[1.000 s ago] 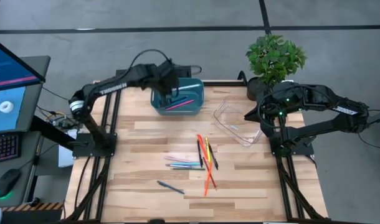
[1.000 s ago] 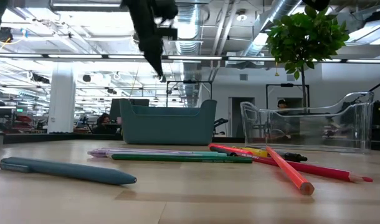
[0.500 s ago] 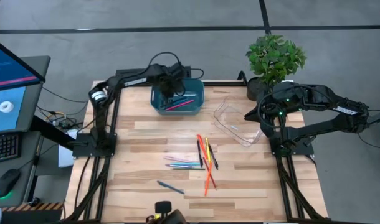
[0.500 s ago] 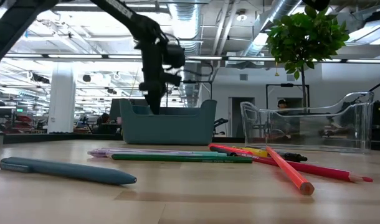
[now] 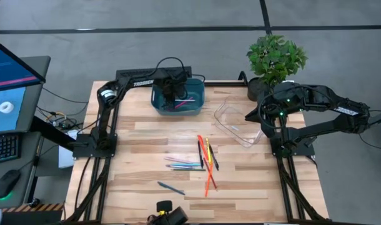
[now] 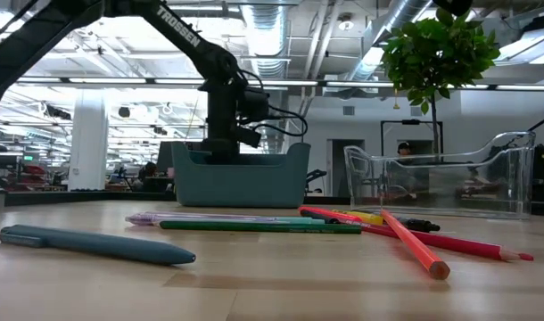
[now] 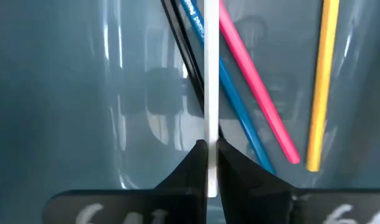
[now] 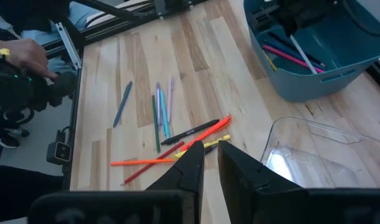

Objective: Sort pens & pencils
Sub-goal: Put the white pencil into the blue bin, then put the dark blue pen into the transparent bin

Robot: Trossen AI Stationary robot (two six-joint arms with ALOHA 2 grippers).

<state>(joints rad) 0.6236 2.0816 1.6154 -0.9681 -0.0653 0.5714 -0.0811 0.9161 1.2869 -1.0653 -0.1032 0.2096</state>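
Note:
My left gripper [image 5: 172,94] stands inside the teal bin [image 5: 158,105], pointing down and shut on a thin white stick [image 7: 210,74]. Pink [image 7: 252,93], blue [image 7: 240,118], black and yellow [image 7: 321,87] sticks lie on the bin's floor. More pens & pencils [image 5: 203,156] lie loose on the table's middle, and a grey-blue pen [image 5: 170,187] lies nearer the front edge. My right gripper [image 8: 210,149] hangs raised over the table's right side, slightly open and holding nothing, above the clear tray [image 5: 237,122]. My left gripper pinches the white stick near one end [image 7: 210,168] between its two fingers. The fingers come from above, pointing down. The stick slants away below them [image 8: 304,55] over the other sticks in the bin. Whether its lower end rests on them I cannot tell.
A potted plant [image 5: 275,59] stands at the far right corner, behind the clear tray. A monitor and keyboard stand off the table's left side. A person's hand [image 8: 22,53] shows beyond the table's front edge. Bare wood lies at the near left.
My left gripper has gone down from above the bin's rim into the bin, tipping until it points straight down. Its fingers have stayed shut.

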